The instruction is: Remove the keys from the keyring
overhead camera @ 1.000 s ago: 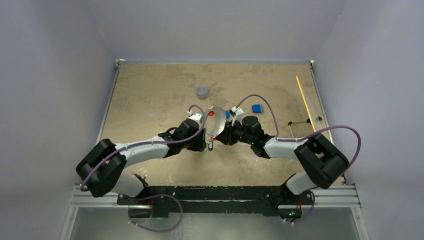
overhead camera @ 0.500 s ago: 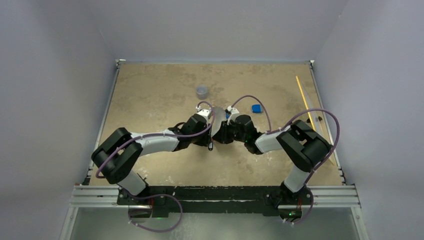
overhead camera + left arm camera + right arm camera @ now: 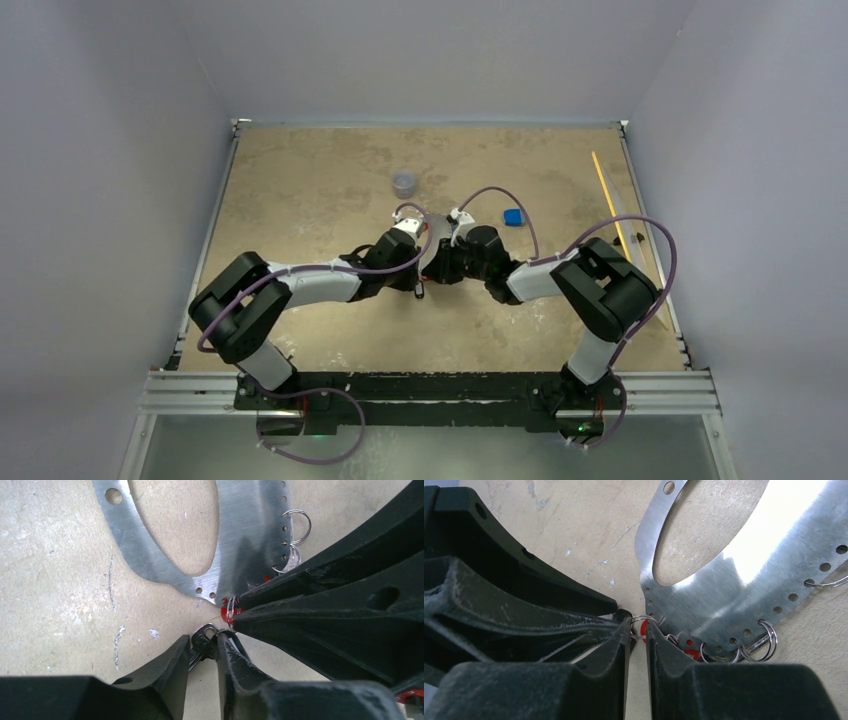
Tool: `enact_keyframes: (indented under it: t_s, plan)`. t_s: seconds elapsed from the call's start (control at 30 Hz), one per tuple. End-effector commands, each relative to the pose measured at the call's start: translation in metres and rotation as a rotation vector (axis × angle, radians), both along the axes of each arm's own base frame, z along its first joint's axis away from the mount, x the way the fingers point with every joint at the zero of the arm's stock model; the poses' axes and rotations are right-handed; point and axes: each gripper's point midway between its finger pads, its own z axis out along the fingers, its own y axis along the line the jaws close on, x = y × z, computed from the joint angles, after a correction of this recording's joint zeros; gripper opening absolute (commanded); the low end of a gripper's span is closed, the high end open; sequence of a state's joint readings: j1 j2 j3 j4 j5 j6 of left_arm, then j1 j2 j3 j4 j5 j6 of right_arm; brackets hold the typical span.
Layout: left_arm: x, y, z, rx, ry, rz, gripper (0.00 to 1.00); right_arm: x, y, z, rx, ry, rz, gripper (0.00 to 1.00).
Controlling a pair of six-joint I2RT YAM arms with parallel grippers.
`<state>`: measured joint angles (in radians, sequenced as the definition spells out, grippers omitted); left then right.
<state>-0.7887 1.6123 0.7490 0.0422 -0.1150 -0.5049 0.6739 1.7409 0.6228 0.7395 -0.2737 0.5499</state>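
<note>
left pincer (image 3: 204,644) is nearly shut, closing on a black key (image 3: 205,634) at its tips. right pincer (image 3: 638,630) nips a small split ring (image 3: 642,618), with the keyring (image 3: 240,540) just beyond both.

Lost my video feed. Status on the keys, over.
Left gripper closing on black key. Right gripper shut on small split ring at keyring edge. Other keys on keyring. No obstruction seen.

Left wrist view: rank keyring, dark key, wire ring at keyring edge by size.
1. Large flat silver-grey metal keyring.
2. Small dark key, partly hidden.
3. Thin silver wire ring.
</note>
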Motion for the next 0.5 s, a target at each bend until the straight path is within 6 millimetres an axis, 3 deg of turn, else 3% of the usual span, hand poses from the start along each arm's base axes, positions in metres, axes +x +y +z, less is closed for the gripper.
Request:
enact_keyframes:
  t_s: [0.0,0.47]
  plan:
    - [-0.006,0.011,-0.012,0.062,0.022,0.014,0.22,0.000,-0.002,0.012,0.001,-0.033,-0.011,0.20]
    - [-0.019,0.028,-0.020,0.096,0.055,0.040,0.18,-0.003,-0.012,-0.008,-0.073,0.001,-0.039,0.19]
